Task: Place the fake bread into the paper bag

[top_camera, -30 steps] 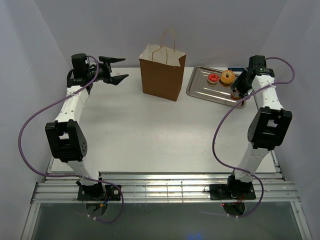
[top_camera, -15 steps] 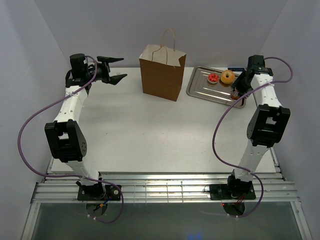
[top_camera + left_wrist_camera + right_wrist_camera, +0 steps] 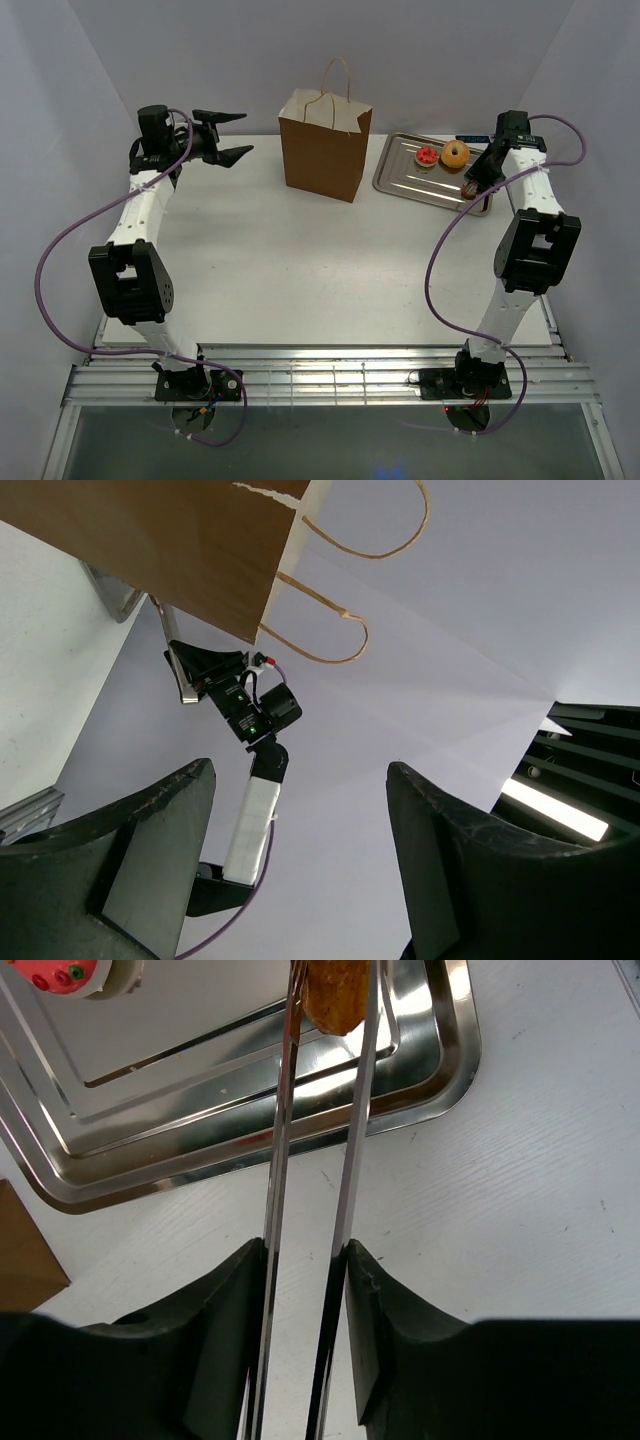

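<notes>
The brown paper bag (image 3: pixel 325 150) stands upright at the back centre, and its handles show in the left wrist view (image 3: pixel 180 550). An orange ring donut (image 3: pixel 455 153) and a red-topped tart (image 3: pixel 427 156) (image 3: pixel 70 975) lie on the silver tray (image 3: pixel 400 180). My right gripper (image 3: pixel 480 175) (image 3: pixel 305 1250) is shut on the thin metal tongs (image 3: pixel 350 1160). The tongs' tips pinch a golden-brown bun (image 3: pixel 337 995) over the tray's near corner (image 3: pixel 420 1090). My left gripper (image 3: pixel 228 135) (image 3: pixel 300 770) hangs open and empty in the air, left of the bag.
The tray sits right of the bag, near the table's back right corner. White walls close in the table at the back and on both sides. The right arm (image 3: pixel 250 710) shows beyond the bag in the left wrist view.
My right gripper's jaws have closed in on the tongs, squeezing them onto the bun. The left gripper has drifted slightly to the left.
</notes>
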`<state>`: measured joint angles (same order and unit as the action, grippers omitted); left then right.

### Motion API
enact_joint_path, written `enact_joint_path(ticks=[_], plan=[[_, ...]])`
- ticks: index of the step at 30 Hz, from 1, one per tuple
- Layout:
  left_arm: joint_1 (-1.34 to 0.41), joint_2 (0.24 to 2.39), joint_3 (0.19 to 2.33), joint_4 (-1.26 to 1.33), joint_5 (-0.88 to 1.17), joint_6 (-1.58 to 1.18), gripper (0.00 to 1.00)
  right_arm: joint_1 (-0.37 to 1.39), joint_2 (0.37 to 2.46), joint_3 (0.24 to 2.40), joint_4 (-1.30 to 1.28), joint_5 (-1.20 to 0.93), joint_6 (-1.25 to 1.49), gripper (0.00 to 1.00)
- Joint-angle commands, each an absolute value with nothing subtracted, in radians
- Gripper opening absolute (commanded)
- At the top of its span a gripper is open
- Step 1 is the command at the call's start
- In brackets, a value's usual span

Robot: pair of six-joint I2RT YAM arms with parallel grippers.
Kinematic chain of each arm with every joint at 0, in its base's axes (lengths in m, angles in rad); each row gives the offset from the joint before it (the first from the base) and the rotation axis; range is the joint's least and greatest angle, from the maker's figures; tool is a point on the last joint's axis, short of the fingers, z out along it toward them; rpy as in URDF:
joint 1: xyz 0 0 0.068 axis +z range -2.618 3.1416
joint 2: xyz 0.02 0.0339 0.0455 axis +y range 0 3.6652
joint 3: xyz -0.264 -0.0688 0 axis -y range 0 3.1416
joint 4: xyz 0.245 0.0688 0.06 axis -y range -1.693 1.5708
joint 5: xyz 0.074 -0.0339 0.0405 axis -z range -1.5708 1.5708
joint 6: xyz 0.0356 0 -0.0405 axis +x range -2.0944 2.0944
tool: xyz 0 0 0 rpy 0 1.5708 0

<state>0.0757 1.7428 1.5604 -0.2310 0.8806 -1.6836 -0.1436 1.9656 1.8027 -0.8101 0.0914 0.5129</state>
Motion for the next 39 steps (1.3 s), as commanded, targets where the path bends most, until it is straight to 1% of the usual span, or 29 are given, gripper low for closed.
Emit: enact_joint_path(ticks=[1,2,7,13,21,30,32,35,39], plan=[[0.081,1.697,1.600,-0.213,0.896,-1.675,0.79,-0.149,1.956,1.801,-0.790,0.080,0.512,0.40],[0.081,1.697,1.600,-0.215,0.896,-1.675,0.79,-0.147,1.954,1.799,-0.792,0.081,0.512,0.36],[0.081,1.690,1.600,-0.218,0.896,-1.672,0.79,-0.149,1.939,1.779,-0.788,0.080,0.511,0.25],[0.081,1.684,1.598,-0.224,0.894,-1.669,0.79,-0.149,1.901,1.752,-0.781,0.078,0.508,0.20],[0.081,1.675,1.597,-0.229,0.893,-1.661,0.79,-0.147,1.809,1.675,-0.713,0.064,0.502,0.18],[0.081,1.658,1.588,-0.242,0.890,-1.651,0.79,-0.146,1.703,1.637,-0.692,0.031,0.502,0.17],[0.081,1.649,1.574,-0.242,0.888,-1.651,0.79,-0.140,1.674,1.632,-0.666,0.009,0.502,0.17],[0.081,1.632,1.552,-0.242,0.887,-1.649,0.79,-0.123,1.632,1.632,-0.591,-0.077,0.492,0.17],[0.081,1.603,1.500,-0.241,0.884,-1.655,0.79,-0.083,1.614,1.687,-0.529,-0.146,0.473,0.17]])
